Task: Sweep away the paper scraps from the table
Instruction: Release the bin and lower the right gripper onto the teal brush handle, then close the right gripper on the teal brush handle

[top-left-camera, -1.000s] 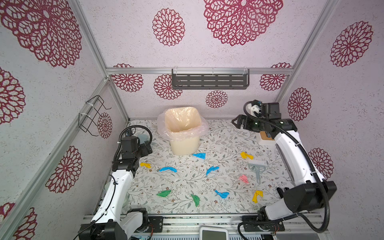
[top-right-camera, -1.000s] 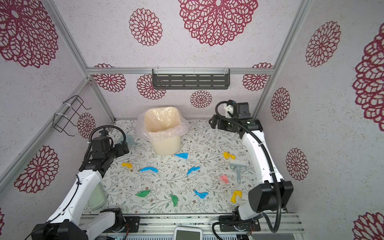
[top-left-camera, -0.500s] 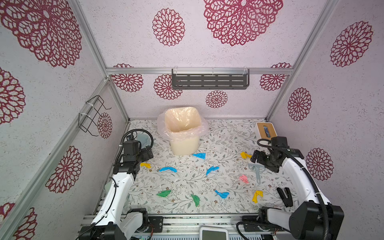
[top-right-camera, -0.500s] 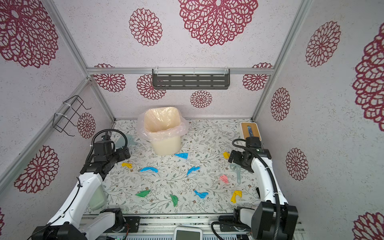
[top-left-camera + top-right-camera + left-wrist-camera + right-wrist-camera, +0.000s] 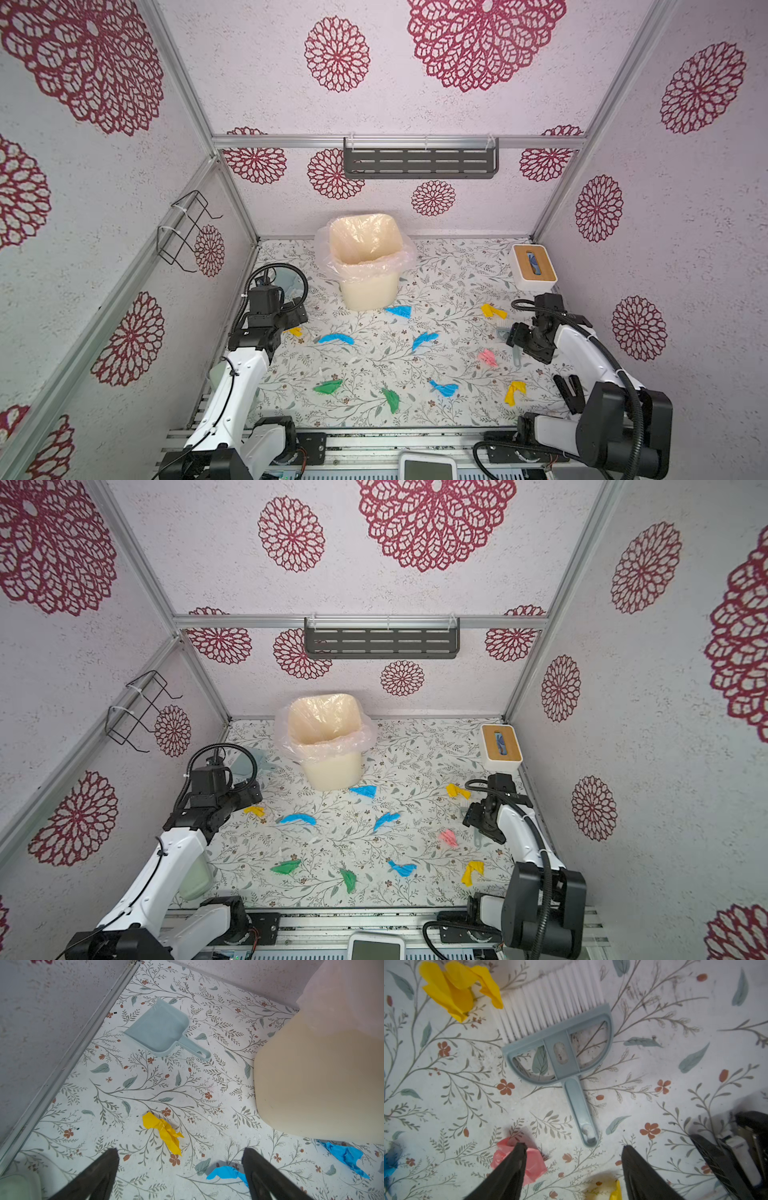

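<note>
- Two sets of jaws stand apart, both empty.
- The right gripper [image 5: 573, 1145] hovers low; the handle end of the pale blue brush [image 5: 556, 1047] lies just off its fingertips, and one finger overlaps a pink scrap [image 5: 533, 1163].
- The left gripper [image 5: 180, 1149] hangs over a yellow scrap [image 5: 164, 1132], with the dustpan [image 5: 160, 1028] beyond.
- The paper scraps [image 5: 424, 338] lie scattered across the table [image 5: 374, 361], in front of the lined bin [image 5: 368, 286].

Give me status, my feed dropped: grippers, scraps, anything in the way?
Left gripper open, empty, facing dustpan. Right gripper open, empty, poised at brush handle. Paper scraps scattered on table. Nothing blocking the brush.
</note>
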`<state>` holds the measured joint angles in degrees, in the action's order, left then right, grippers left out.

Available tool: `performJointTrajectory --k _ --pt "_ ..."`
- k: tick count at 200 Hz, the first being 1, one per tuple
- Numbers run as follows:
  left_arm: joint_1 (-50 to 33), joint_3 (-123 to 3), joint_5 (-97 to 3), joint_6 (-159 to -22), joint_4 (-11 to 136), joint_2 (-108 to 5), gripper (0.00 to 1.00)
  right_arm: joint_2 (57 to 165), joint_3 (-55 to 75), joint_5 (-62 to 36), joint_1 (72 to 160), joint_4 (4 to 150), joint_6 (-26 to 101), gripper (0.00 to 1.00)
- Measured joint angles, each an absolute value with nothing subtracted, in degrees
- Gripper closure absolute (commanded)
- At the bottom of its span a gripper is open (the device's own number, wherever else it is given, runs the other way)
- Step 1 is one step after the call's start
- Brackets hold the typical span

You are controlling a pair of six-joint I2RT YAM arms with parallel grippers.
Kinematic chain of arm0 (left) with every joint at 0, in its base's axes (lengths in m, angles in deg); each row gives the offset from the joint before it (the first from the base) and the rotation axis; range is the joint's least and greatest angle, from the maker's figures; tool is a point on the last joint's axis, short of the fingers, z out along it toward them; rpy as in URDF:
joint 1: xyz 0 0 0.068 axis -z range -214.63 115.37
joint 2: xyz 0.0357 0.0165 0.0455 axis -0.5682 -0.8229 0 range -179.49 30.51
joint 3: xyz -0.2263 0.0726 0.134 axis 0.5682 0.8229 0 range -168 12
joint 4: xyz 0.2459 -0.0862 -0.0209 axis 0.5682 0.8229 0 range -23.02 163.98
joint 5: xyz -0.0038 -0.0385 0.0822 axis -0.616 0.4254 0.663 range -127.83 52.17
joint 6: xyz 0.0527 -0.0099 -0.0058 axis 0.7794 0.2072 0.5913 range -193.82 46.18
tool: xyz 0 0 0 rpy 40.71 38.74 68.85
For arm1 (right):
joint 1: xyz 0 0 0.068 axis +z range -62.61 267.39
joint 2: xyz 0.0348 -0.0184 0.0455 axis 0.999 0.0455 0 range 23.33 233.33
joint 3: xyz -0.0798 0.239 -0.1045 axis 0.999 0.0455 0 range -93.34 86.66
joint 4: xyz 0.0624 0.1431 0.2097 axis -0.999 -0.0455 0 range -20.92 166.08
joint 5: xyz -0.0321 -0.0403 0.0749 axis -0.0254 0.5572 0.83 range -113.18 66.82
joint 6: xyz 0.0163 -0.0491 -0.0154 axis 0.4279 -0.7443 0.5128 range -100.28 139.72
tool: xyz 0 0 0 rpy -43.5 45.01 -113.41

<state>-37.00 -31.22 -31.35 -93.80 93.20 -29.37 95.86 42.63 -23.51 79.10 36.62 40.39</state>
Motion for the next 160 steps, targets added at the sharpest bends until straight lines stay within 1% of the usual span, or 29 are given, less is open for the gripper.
performJointTrajectory --k 27,59,130,160 --pt "-36.98 -31.22 -31.35 -93.8 93.2 -29.37 0.03 98.0 44.44 -22.86 77.5 39.11 40.32 0.37" --pt "-36.95 -31.22 -31.37 -93.85 93.2 -29.5 0.03 100.32 45.07 -21.44 77.06 40.73 40.3 0.38" --pt "-36.91 -31.22 -31.35 -94.0 93.22 -30.29 0.03 103.03 45.84 -19.73 77.04 42.61 40.28 0.47" --pt "-36.91 -31.22 -31.33 -94.0 93.25 -30.29 0.03 104.25 45.84 -19.56 77.04 42.96 40.17 0.53"
